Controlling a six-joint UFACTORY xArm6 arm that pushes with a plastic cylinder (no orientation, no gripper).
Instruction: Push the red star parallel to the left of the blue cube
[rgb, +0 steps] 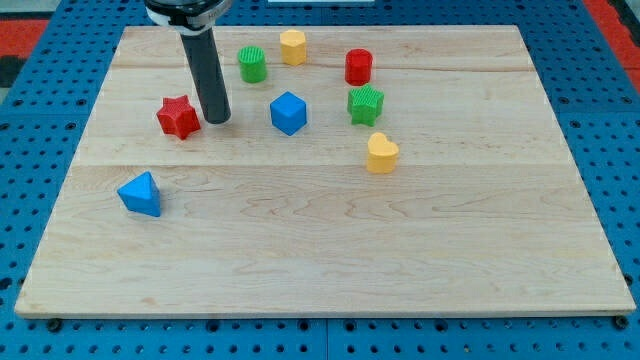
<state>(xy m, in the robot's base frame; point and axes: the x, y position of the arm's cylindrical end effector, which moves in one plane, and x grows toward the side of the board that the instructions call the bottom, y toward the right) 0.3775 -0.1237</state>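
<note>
The red star lies on the wooden board in the upper left part of the view. The blue cube sits to the star's right at about the same height in the view. My tip stands between them, just right of the red star, close to it or touching it, and clearly apart from the blue cube.
A blue triangular block lies at lower left. A green cylinder, a yellow hexagon block and a red cylinder sit near the top. A green star and a yellow heart lie right of the blue cube.
</note>
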